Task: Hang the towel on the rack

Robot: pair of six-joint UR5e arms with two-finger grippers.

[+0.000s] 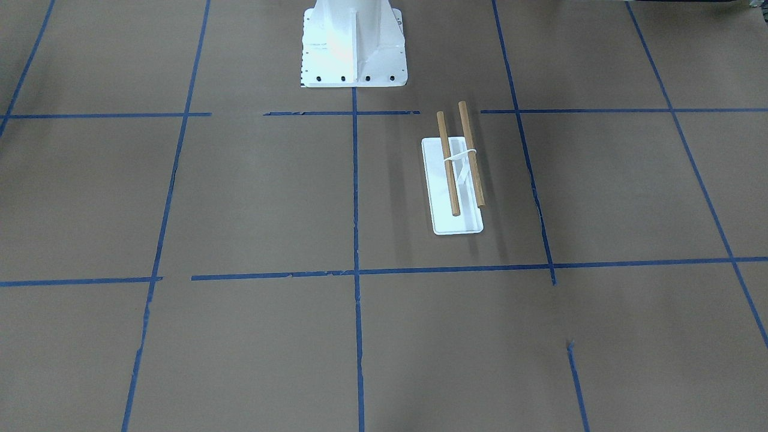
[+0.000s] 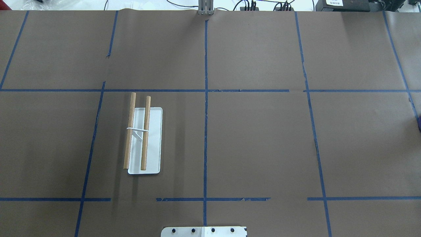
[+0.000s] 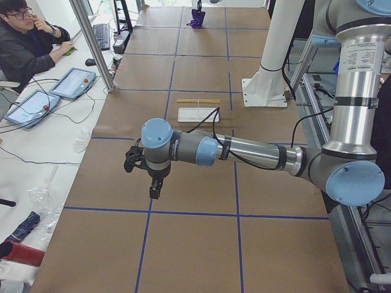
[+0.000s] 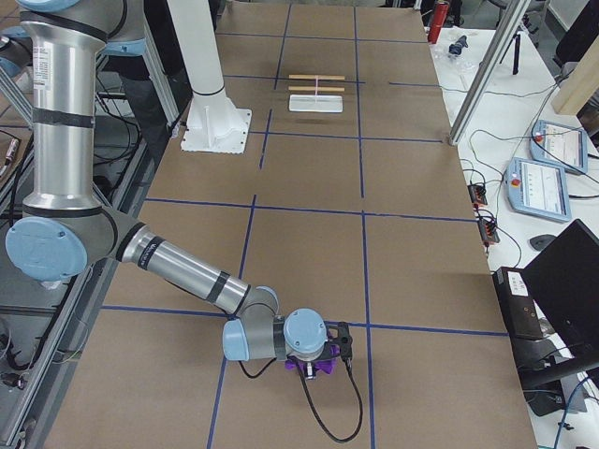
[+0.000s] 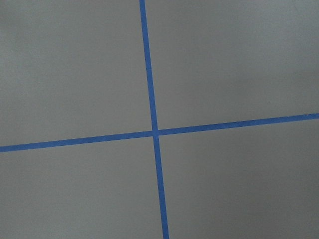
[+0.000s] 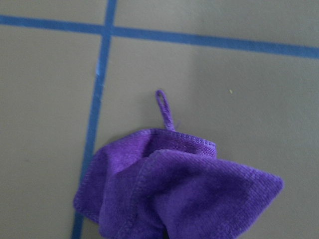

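Observation:
The rack stands on the brown table on my left side, with two wooden rods [image 2: 144,148] over a flat white base [image 2: 154,141]. It also shows in the front view [image 1: 450,180] and both side views [image 3: 198,101] [image 4: 316,89]. A crumpled purple towel [image 6: 174,199] with a small loop hangs from my right gripper at the table's far right end [image 4: 312,367], a sliver at the overhead view's right edge [image 2: 419,123]. My right gripper [image 4: 316,360] sits right over the towel; it is shut on the cloth. My left gripper [image 3: 155,192] hangs above bare table, far from the rack; I cannot tell its state.
The white robot pedestal [image 1: 353,48] stands at the table's robot side. Blue tape lines [image 5: 152,132] grid the table. An operator [image 3: 27,43] sits by tablets [image 3: 73,82] beyond an aluminium post [image 3: 91,43].

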